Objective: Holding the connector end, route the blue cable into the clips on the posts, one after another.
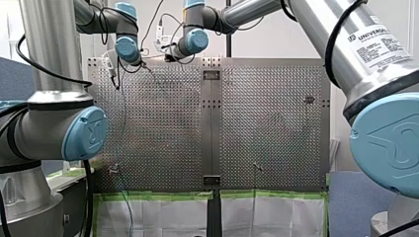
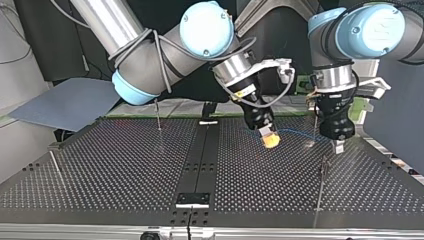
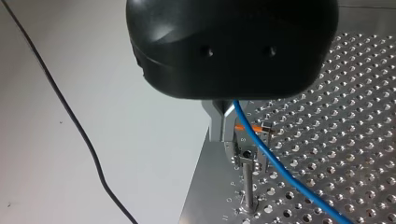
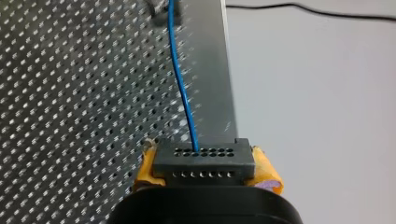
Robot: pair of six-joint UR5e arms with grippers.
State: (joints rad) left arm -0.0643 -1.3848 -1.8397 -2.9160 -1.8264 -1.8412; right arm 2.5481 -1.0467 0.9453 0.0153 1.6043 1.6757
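yellow-padded right gripper [image 4: 205,171] around blocky connector [image 4: 204,161]

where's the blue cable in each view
front view: a stretch hangs past the table's green-taped edge, lower left.
top view: blue cable runs from my right hand toward my left hand.
left wrist view: slants away from under the hand, past a post.
right wrist view: leaves the connector, straight ahead.
shared landmark: the perforated table.

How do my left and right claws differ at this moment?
My right claw has yellow pads and clamps the black connector; my left claw has metal fingers and grips the blue cable itself. In the top view the right one tilts, the left hangs upright. Both are shut.
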